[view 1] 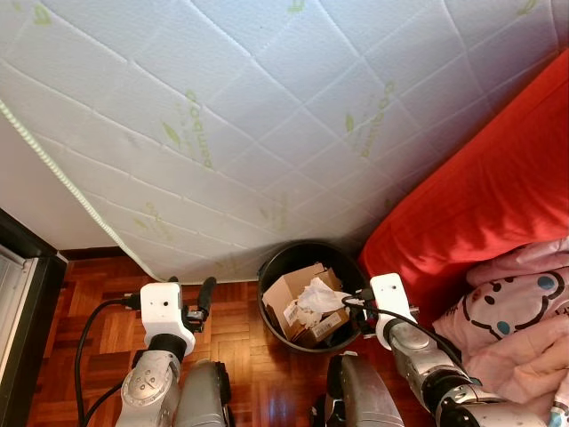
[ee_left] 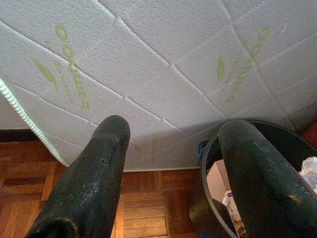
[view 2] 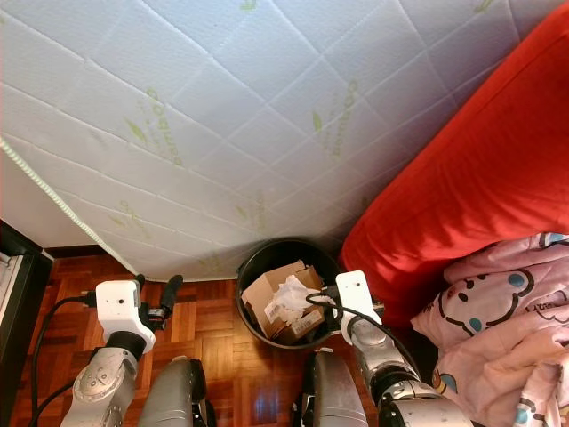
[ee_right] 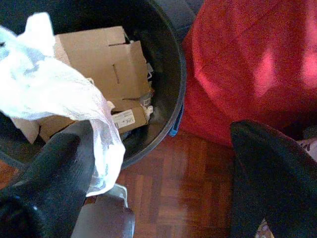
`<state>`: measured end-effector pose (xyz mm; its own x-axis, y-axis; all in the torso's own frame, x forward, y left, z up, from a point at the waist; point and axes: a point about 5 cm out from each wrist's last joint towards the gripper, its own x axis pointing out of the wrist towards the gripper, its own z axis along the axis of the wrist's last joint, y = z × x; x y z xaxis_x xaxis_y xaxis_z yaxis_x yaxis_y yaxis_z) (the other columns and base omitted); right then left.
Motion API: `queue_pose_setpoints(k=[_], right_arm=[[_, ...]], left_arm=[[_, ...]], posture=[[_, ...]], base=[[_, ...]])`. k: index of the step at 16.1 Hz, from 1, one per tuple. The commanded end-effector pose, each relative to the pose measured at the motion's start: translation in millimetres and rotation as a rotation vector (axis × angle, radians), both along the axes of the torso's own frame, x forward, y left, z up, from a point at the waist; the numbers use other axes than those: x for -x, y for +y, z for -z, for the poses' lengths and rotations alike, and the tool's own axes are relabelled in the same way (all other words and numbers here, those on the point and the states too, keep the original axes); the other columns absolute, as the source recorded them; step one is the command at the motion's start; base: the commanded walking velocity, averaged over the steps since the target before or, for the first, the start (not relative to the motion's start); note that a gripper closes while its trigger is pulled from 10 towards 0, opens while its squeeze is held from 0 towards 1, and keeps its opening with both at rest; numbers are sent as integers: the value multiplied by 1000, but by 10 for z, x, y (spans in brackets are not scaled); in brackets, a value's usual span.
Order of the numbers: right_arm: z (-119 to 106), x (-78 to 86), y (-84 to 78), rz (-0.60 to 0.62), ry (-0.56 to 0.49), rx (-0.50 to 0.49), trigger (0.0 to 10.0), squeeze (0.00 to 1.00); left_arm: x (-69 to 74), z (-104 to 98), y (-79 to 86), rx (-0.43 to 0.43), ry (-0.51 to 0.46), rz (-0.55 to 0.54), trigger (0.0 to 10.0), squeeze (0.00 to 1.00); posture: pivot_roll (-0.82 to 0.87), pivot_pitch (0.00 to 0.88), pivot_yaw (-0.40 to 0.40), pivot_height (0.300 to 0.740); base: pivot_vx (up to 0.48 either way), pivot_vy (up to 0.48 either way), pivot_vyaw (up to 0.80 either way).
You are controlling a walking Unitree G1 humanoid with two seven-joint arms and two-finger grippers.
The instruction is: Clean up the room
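- On the wooden floor (view 1: 240,329), at the foot of the leaning white mattress (view 1: 267,116), stood a round black bin (view 1: 271,267).
- The bin held a brown cardboard box (view 1: 289,298) and crumpled white plastic (view 1: 322,292); a smaller labelled box lay beneath.
- In the right wrist view, the white plastic (ee_right: 54,94) draped against one finger (ee_right: 54,173) of the right pincer (ee_right: 163,178), whose fingers were spread wide apart over the bin's rim (ee_right: 176,74).
- The left pincer (ee_left: 173,168) hovered above the floor just left of the bin, fingers also spread, pinching nothing.
- The bin's far edge touched or nearly touched the mattress; its right side sat close against the red bedding (view 1: 480,196).
- A pink cartoon-printed blanket (view 1: 511,311) lay over the red bedding, near the right arm.
- Open floor stretched left of the bin toward a dark frame (view 1: 22,294) at the left edge.
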<state>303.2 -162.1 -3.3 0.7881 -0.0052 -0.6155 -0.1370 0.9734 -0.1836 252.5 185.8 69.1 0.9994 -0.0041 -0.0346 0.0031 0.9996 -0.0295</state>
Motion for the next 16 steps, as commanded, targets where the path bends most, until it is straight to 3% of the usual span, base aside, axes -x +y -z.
queue_pose_setpoints(k=[1,5,6,7,8,10,11,12,13,16], right_arm=[[163,165,-6,-51,93,54,10000,1000],[158,162,1,-143,80,160,10000,1000],[180,184,32,-125,101,103,10000,1000],[215,217,77,4,143,-96,10000,467],[221,223,99,44,152,-174,10000,0],[208,210,81,17,134,-116,10000,0],[179,183,44,-63,92,37,10000,0],[168,173,37,-106,75,102,10000,0],[152,158,33,-118,54,131,10000,0],[41,54,7,-26,-35,60,10000,0]], left_arm=[[34,8,8,-2,8,1,10000,0],[30,3,9,-2,8,1,10000,0],[29,1,7,-2,8,2,10000,0],[28,1,6,-2,8,2,10000,0],[28,2,5,-1,8,1,10000,0],[29,2,4,-1,9,1,10000,0],[29,3,3,-2,9,1,10000,0],[29,3,4,-2,9,1,10000,0],[28,4,3,-2,9,1,10000,0],[28,0,4,-2,8,0,10000,0]], posture=[[17,254,-63,628],[17,254,-62,628],[17,254,-62,628],[17,254,-62,628],[17,254,-62,628],[17,254,-62,628],[19,257,-62,628],[18,257,-62,628],[18,257,-62,628],[18,257,-62,628]], base=[[0,0,0],[0,0,0],[0,0,0],[0,0,0],[0,0,0],[0,0,0],[0,0,0],[0,0,0],[0,0,0],[0,0,0]])
